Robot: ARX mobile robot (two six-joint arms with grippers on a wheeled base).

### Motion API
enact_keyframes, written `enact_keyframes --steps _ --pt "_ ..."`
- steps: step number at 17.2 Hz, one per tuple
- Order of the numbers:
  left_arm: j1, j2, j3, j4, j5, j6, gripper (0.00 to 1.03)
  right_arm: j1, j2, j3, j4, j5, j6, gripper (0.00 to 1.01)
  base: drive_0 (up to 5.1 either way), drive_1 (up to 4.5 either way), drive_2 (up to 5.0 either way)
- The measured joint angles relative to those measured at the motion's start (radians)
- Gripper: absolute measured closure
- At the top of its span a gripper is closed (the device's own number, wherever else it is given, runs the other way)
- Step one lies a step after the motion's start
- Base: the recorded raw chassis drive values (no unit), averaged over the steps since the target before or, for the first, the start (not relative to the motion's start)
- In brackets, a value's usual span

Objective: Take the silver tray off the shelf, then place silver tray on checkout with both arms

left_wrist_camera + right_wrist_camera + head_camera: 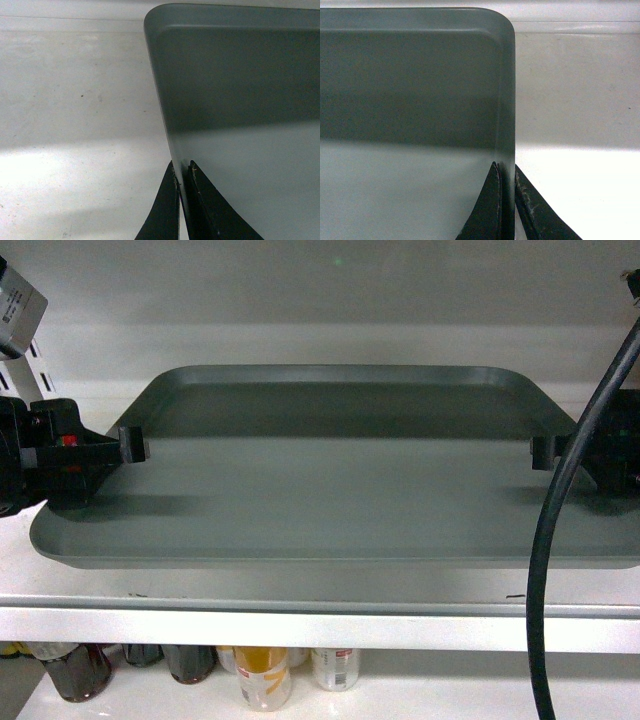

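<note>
Tray (340,490) is sitting flat on the shelf (300,625), taking up most of the board. Left gripper (135,445) is clamped on its left rim, one finger (165,210) either side of the edge, and the right gripper (545,452) pinches the right rim likewise. Bottles (265,675) stand on the level below.

Plain white rear wall (330,290), upper part shadowed, lower shelf level (420,695) white, holding dark bottles (75,668) and light cans (335,667), lighting bright from the front
</note>
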Motion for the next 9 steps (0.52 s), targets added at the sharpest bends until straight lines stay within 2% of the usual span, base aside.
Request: enact_keyframes --steps 5,9 --pt "0.0 0.0 0.0 0.0 0.0 0.0 0.99 0.0 0.0 0.0 0.0 0.0 0.0 0.98 0.0 0.0 0.0" --pt "0.0 0.0 0.0 -0.002 0.0 0.0 0.99 0.0 0.0 0.0 0.001 0.0 0.0 0.98 0.1 -2.07 2.3"
